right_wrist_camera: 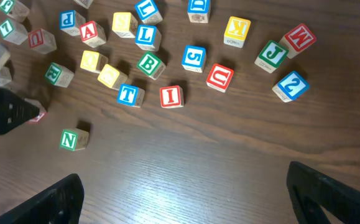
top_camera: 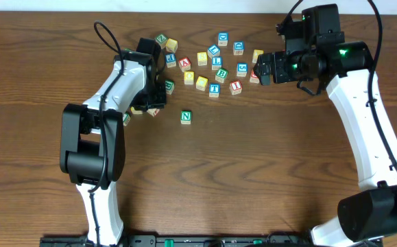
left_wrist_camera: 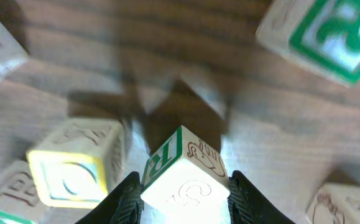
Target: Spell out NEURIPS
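While the left hand [left_wrist_camera: 186,199] grips it, the R cube [left_wrist_camera: 183,171] shows green lettering.

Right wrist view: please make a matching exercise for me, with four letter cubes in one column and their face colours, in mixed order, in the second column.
Column one:
1. N cube
2. I cube
3. T cube
4. K cube

Column two:
a. blue
b. yellow
c. green
d. red

Right pairs: 1-c; 2-d; 3-a; 4-b.
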